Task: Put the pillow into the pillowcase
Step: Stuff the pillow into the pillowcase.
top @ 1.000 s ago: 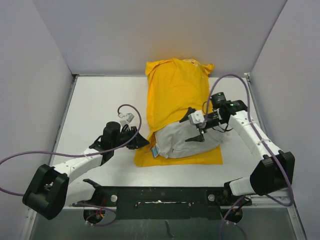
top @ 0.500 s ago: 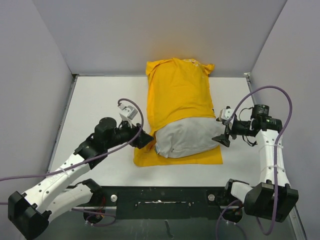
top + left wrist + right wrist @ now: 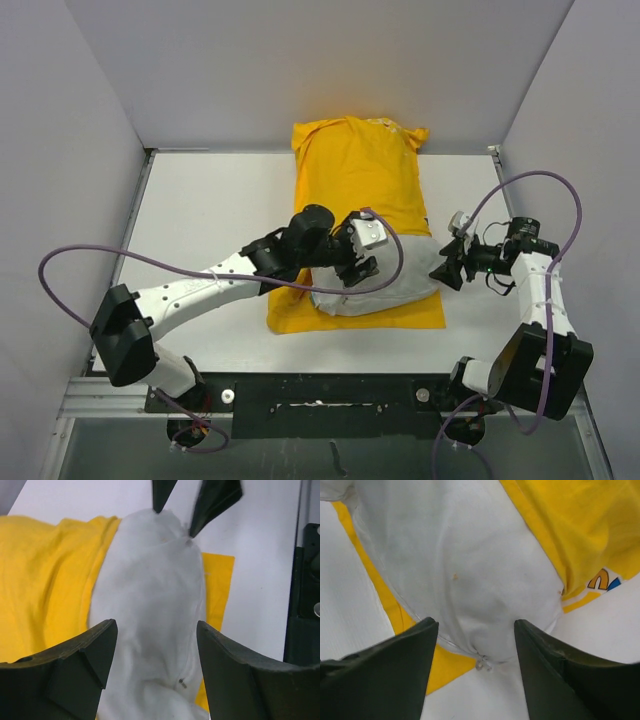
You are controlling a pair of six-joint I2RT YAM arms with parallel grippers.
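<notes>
Over the bare end of the pillow, outside the pillowcase, the left gripper hung open and empty; the right gripper, also parted, held nothing beside it.

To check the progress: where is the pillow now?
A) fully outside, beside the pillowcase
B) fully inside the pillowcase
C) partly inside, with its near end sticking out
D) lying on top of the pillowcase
C: the white near end of the pillow shows outside the opening of the pillowcase; yellow cloth covers the rest.
</notes>
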